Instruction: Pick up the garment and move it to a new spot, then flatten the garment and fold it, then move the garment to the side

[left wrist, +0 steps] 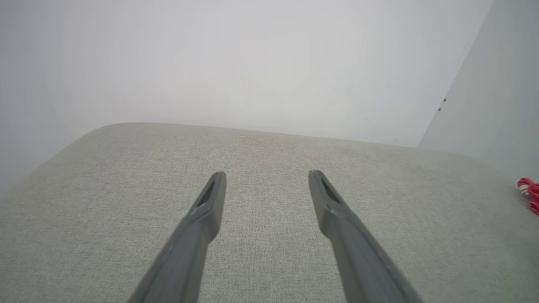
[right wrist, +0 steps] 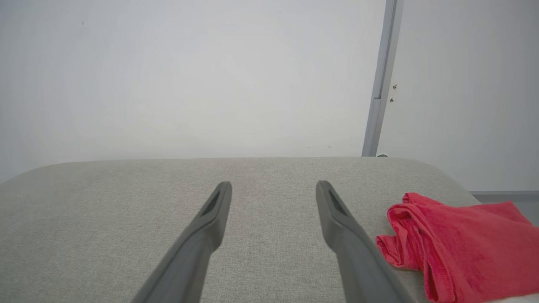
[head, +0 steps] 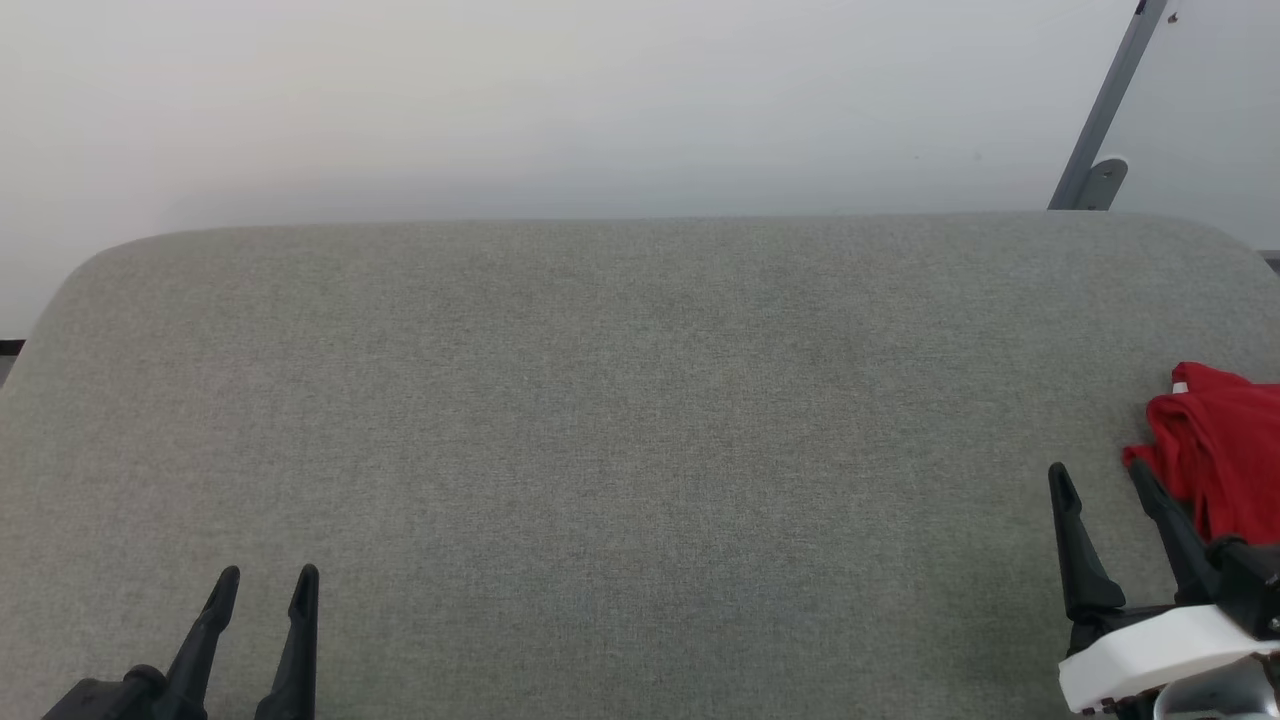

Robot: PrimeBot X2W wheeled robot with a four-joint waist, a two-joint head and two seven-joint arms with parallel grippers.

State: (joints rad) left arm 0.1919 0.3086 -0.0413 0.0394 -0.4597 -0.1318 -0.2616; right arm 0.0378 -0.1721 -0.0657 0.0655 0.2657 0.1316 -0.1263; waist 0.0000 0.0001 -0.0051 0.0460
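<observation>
Right gripper (head: 1100,478), spread wide and empty, is hovering just beside the garment (head: 1222,448), which is lying bunched at three o'clock from it; my left gripper (head: 268,580), likewise wide and empty, is resting well apart.

Grey fabric surface (head: 600,420) meets plain white wall (head: 500,100).
</observation>
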